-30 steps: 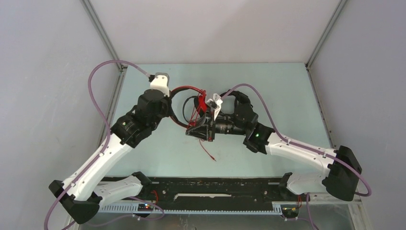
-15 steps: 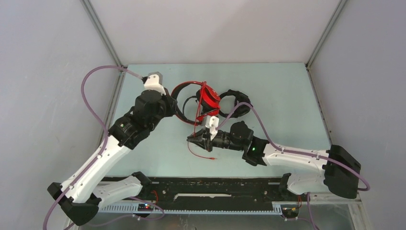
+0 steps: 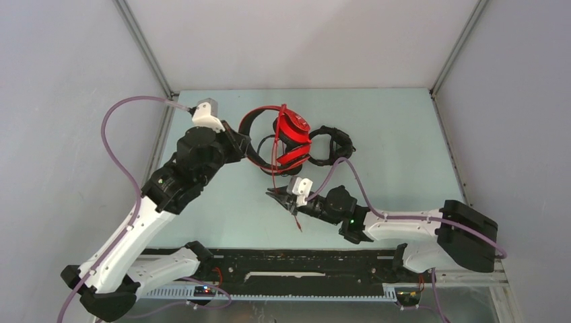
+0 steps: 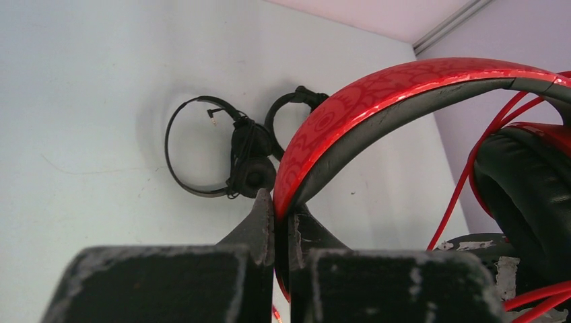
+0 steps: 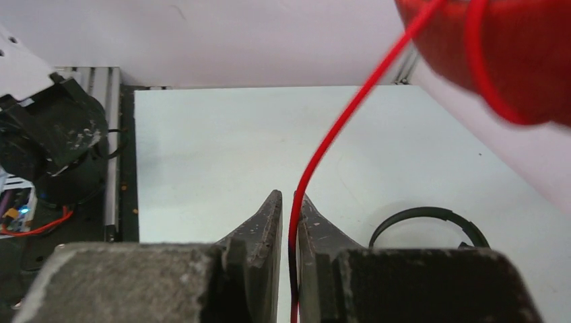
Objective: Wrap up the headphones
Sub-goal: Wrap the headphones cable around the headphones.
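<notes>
With the left gripper (image 4: 281, 210) clamped on the band (image 4: 377, 94) of the red headset (image 3: 293, 140), raised over the far middle of the table (image 3: 390, 134), and the right gripper (image 5: 288, 202) pinched shut on its red cable (image 5: 350, 111), draw slack gently taut, then lead snug, even turns round the cups (image 4: 525, 202).

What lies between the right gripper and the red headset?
Only the red cable, running from the right gripper to the red headset, in the right wrist view.
</notes>
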`<state>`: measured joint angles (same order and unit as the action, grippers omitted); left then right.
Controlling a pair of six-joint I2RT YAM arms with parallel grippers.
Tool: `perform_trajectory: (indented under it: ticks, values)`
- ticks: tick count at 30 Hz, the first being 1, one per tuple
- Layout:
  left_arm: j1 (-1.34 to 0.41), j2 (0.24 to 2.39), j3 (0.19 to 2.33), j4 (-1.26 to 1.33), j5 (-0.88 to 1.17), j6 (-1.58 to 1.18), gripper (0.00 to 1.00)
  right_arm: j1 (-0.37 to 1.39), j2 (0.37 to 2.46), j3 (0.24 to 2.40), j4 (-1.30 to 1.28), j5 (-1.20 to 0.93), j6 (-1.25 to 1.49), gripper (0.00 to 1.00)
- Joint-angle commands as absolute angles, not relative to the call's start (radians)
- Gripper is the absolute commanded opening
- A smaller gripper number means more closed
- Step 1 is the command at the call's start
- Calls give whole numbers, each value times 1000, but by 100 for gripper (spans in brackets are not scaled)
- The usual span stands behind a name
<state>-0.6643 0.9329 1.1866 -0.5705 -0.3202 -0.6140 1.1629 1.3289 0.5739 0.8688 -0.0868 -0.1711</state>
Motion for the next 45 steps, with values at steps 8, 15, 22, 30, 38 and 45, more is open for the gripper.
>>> perform_trajectory:
  ticks: [8, 15, 22, 30, 38, 45]
  values:
    - [-661, 898, 1354, -526, -263, -671, 0, 1170, 1481, 522, 1174, -25, -210, 20]
    - [-661, 897, 1364, -525, -233, -684, 0, 1148, 1587, 507, 1249, -33, -180, 21]
    - [-660, 898, 1376, -528, -230, -678, 0, 1096, 1662, 470, 1364, -61, -99, 21]
    - [-661, 891, 1378, -538, -224, -672, 0, 1053, 1717, 449, 1432, -76, -38, 11]
    - [-661, 903, 1434, -585, -224, -632, 0, 1023, 1738, 405, 1483, -79, -10, 11]
    - [-657, 929, 1510, -666, -248, -525, 0, 941, 1681, 353, 1488, -153, 100, 0]
